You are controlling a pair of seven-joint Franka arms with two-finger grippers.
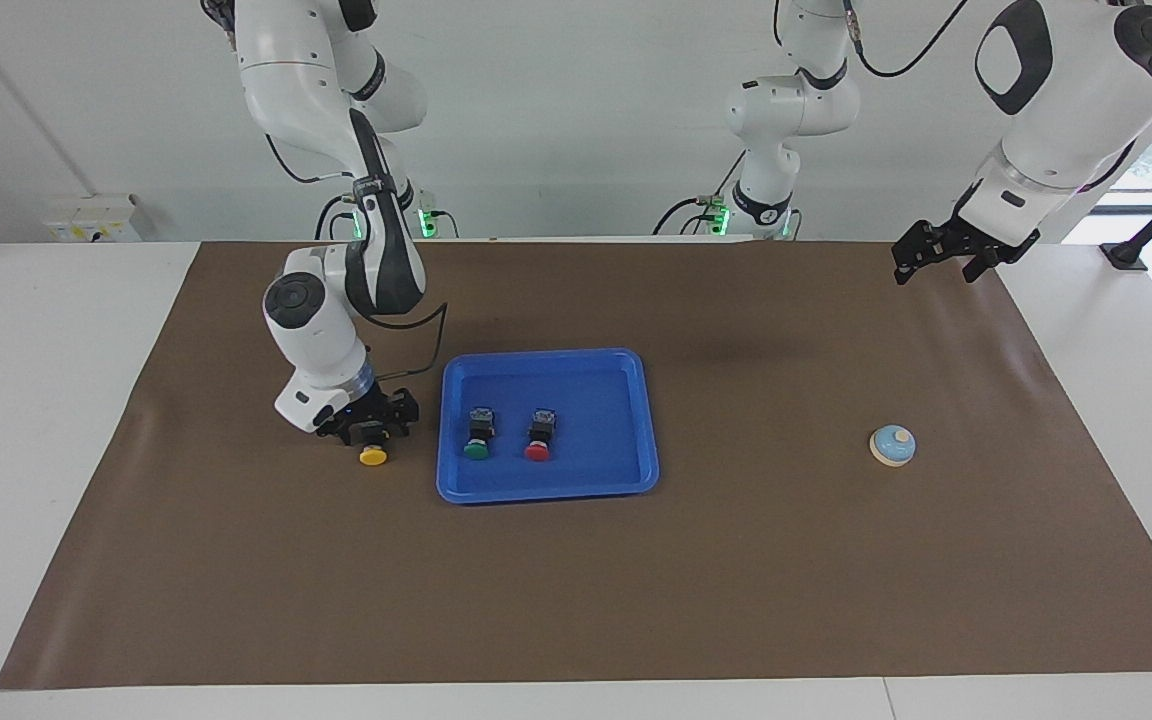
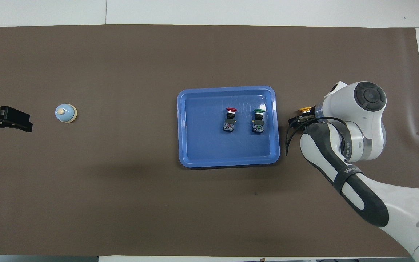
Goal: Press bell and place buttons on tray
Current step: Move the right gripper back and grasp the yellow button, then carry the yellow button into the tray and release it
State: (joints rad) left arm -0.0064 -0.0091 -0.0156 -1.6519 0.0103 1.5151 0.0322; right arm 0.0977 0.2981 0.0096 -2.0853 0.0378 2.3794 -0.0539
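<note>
The blue tray (image 1: 548,489) lies mid-table; it also shows in the overhead view (image 2: 227,156). In it lie the green button (image 1: 477,438) (image 2: 258,120) and the red button (image 1: 538,438) (image 2: 230,119), side by side. My right gripper (image 1: 372,432) (image 2: 301,118) is low over the mat beside the tray, toward the right arm's end, open around the black body of the yellow button (image 1: 373,456) (image 2: 306,109). The bell (image 1: 893,445) (image 2: 66,113) stands on the mat toward the left arm's end. My left gripper (image 1: 939,265) (image 2: 20,124) waits raised and open, empty, over the mat's edge at that end.
A brown mat (image 1: 576,600) covers most of the white table. The right arm's elbow and forearm (image 2: 340,160) hang over the mat beside the tray. A cable loops from the right wrist toward the tray's rim.
</note>
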